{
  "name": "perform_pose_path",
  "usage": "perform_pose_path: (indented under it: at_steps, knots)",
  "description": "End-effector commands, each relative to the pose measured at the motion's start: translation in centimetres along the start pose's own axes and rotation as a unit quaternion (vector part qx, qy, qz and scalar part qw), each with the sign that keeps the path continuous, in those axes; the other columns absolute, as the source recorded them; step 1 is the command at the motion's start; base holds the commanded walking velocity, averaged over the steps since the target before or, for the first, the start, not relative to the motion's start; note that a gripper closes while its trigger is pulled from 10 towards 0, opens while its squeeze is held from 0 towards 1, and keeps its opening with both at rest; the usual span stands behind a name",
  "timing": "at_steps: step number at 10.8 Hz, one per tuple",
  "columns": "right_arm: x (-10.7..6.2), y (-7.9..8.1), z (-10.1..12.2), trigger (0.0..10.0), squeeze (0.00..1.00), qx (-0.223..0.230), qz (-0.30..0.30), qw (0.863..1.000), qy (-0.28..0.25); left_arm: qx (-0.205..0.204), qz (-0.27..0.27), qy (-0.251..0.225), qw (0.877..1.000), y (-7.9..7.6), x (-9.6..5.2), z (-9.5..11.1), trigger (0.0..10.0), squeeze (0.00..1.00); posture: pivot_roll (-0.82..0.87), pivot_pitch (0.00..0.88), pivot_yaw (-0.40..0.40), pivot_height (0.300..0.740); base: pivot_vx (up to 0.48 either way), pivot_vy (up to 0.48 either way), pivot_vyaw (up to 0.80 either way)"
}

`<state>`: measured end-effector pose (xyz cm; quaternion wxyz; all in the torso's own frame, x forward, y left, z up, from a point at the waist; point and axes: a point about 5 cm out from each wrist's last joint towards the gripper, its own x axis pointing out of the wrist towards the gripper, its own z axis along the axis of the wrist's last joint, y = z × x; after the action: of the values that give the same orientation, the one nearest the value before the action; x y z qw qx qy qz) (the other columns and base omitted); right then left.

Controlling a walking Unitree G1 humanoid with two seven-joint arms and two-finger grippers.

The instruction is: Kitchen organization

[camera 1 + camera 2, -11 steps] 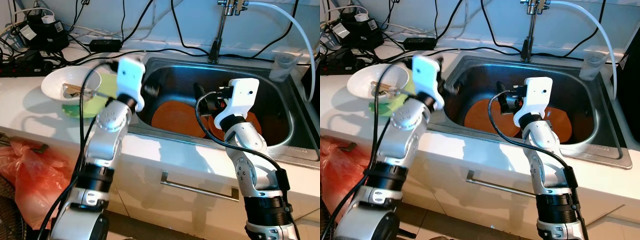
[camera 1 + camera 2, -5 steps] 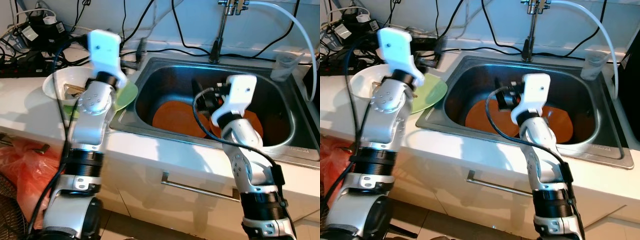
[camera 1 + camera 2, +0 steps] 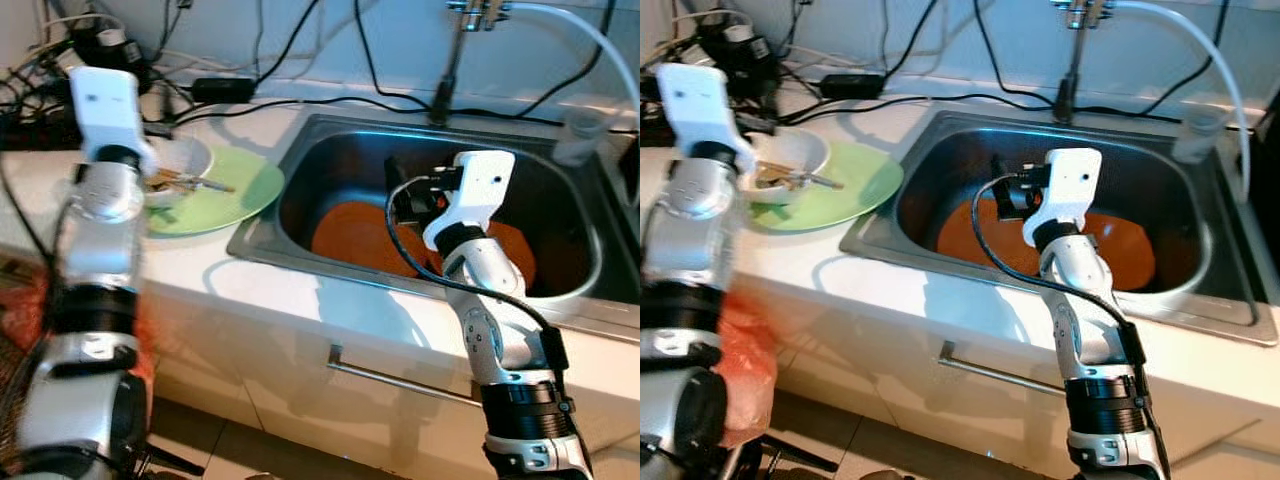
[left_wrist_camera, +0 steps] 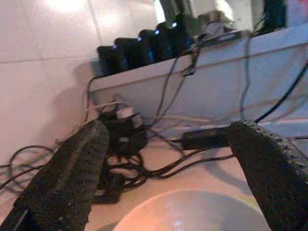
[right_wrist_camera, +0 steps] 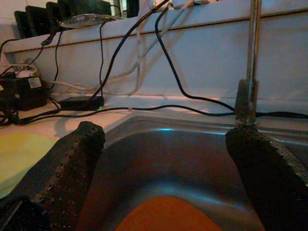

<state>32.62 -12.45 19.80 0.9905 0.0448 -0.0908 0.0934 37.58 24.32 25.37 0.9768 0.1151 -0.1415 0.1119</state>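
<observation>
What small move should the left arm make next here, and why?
Probably move the left pincer further left, away from the white bowl. Its fingers are open and empty, moving left well above the bowl, and the bowl sits on the green plate beside the sink. The right pincer hangs open over the orange plates in the sink.

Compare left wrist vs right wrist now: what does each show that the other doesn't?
Left wrist: the open left gripper over the rim of the white bowl, with a power strip and adapters against the tiled wall.

Right wrist: the open right gripper over the steel sink, orange plates in its basin, the faucet stem, and an edge of the green plate.

Both: black cables along the white backsplash ledge.
</observation>
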Motion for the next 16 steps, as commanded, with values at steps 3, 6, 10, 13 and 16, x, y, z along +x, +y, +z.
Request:
perform_pose_path:
  at_steps: [3, 6, 10, 13, 16]
  knots:
    - [-0.5, -0.5, -0.5, 10.0, 0.00, -0.003, -0.011, 1.000, 0.005, 0.024, 0.049, 0.022, 0.998, 2.8, 0.7, -0.7, 10.0, 0.09, 0.08, 0.000, 0.090, 0.740, 0.000, 0.000, 0.00]
    - [-0.8, -0.8, -0.8, 10.0, 0.00, -0.003, -0.017, 1.000, 0.009, 0.048, 0.102, 0.047, 0.993, 5.9, 0.8, -1.5, 10.0, 0.00, 0.08, 0.000, 0.094, 0.740, 0.000, 0.000, 0.00]
    - [-1.1, -0.8, -1.1, 10.0, 0.00, -0.001, -0.019, 1.000, 0.015, 0.043, 0.139, 0.072, 0.987, 7.4, -0.2, -3.6, 10.0, 0.00, 0.08, 0.000, 0.090, 0.740, 0.000, 0.000, 0.00]
    - [-1.2, -0.9, -1.2, 10.0, 0.00, -0.003, -0.018, 1.000, 0.019, 0.043, 0.172, 0.094, 0.980, 8.9, -1.0, -4.7, 10.0, 0.00, 0.08, 0.000, 0.081, 0.740, 0.000, 0.000, 0.00]
    - [-1.5, -1.0, -1.3, 10.0, 0.00, -0.003, -0.020, 1.000, 0.023, 0.058, 0.202, 0.108, 0.972, 10.7, -1.7, -5.4, 10.0, 0.00, 0.08, 0.000, 0.082, 0.740, 0.000, 0.000, 0.00]
